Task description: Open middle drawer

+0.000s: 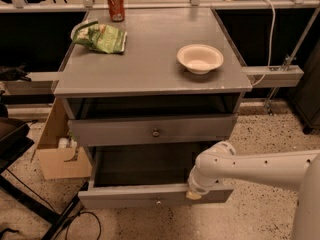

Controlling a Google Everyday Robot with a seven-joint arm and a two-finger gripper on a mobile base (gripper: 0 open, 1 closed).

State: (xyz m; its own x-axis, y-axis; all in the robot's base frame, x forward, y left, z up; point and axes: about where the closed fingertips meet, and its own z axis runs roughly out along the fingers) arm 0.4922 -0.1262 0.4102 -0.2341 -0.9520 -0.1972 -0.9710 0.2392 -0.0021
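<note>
Camera view, looking down on a grey cabinet.

- Tabletop (pixel 150 69): grey, flat, filling the upper centre of the frame.
- Red soda can (pixel 116 5): upright, at the back edge of the tabletop, upper left.
- Green chip bag (pixel 102 37): lying flat, just in front of the can.
- White bowl (pixel 200 58): upright, on the right half of the tabletop, well apart from the bag.
- Upper drawer (pixel 115 132): tall grey front with a round knob (pixel 156 132) at centre, slightly out from the cabinet, directly under the tabletop.
- Middle drawer (pixel 125 198): low flat front, pulled far out toward the lower centre of the frame, dark grey inside exposed, small metal knob (pixel 158 202) at centre.
- Hand (pixel 193 194): at the right part of the middle drawer's front rim, touching it, mostly hidden behind the white wrist; cannot tell whether wide or narrow.
- White arm (pixel 255 166): reaching in from the lower right.
- Cardboard box (pixel 62 159): on the speckled floor, left of the cabinet.
</note>
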